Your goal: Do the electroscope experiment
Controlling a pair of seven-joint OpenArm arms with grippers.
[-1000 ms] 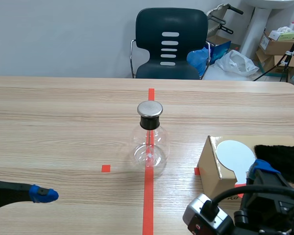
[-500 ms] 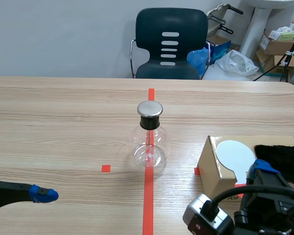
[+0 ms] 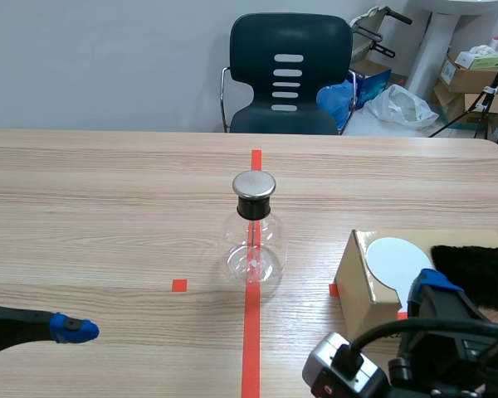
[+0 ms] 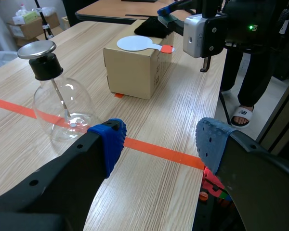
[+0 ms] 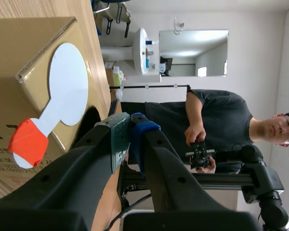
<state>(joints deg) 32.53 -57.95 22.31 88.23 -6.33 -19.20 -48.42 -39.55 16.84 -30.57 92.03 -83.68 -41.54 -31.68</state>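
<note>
Electroscope flask stands upright on the bench, on the red tape line. Left gripper is low with jaws released, flask ahead of it. Right gripper has jaws clenched on nothing, just beside the white paddle lying on the cardboard box.

No readable text or labels anywhere.

The right gripper is edging leftward along the cardboard box, drawing closer to the white paddle lying on top. Its wrist housing is sliding left too.
</note>
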